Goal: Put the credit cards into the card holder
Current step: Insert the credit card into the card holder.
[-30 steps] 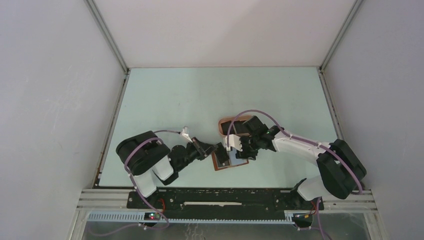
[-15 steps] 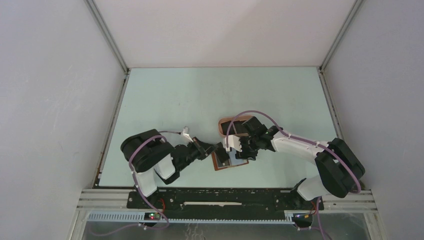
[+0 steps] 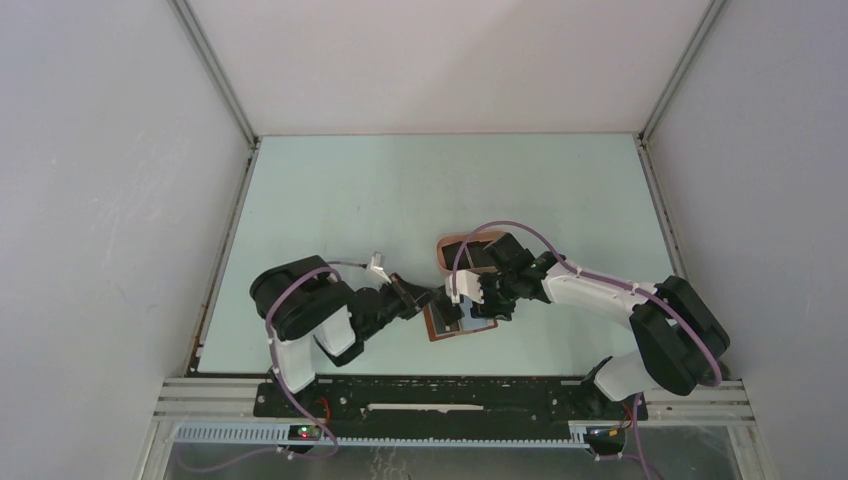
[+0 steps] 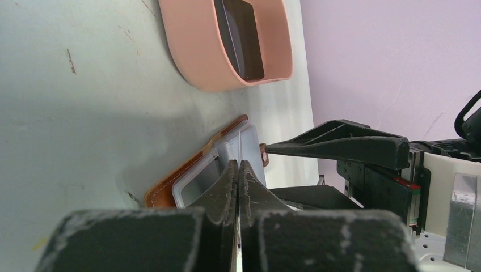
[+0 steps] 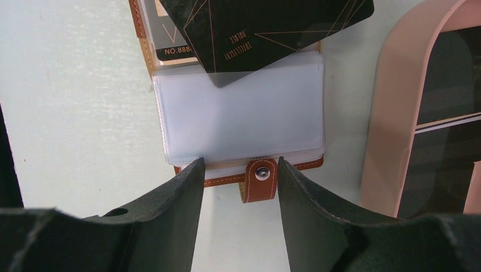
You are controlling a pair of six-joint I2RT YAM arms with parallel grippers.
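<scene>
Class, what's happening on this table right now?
The left gripper is shut on a black card, its corner tucked into a clear pocket of the open card holder. The right gripper stands open astride the holder's snap tab. Another dark card lies in the pink tray.

The end effector (image 5: 239, 170) has its fingers spread, one on either side of the holder's (image 5: 238, 122) snap tab (image 5: 261, 180) and not gripping it. A black card (image 5: 266, 22) lies askew on the open holder, one corner seemingly under the clear pocket (image 5: 187, 124). To the right, a pink tray (image 5: 397, 113) holds dark cards (image 5: 448, 85).

Table (image 3: 400, 200) with card holder (image 5: 238, 130), pink tray (image 4: 198, 51)
</scene>
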